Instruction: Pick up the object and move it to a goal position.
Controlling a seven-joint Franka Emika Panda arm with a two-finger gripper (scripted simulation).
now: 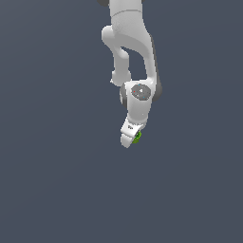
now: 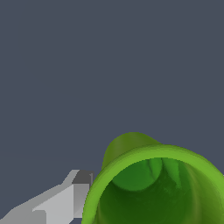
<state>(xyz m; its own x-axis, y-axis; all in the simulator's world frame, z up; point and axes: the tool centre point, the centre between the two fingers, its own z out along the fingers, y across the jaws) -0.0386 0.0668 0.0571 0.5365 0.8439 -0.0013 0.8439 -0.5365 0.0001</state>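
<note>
The object is a tiny bright green cup (image 1: 137,137). It shows only as a small green patch at the tip of my white gripper (image 1: 132,138) in the exterior view. In the wrist view the green cup (image 2: 131,148) fills much of the picture, its round rim and hollow inside facing the camera. One grey fingertip (image 2: 81,186) lies against the cup's outer wall; the other finger is hidden behind the cup. The gripper is shut on the cup.
The white arm (image 1: 130,52) reaches in from the upper middle of the exterior view. Everything else in both views is a plain dark grey-blue ground (image 1: 52,180) with no other objects or edges showing.
</note>
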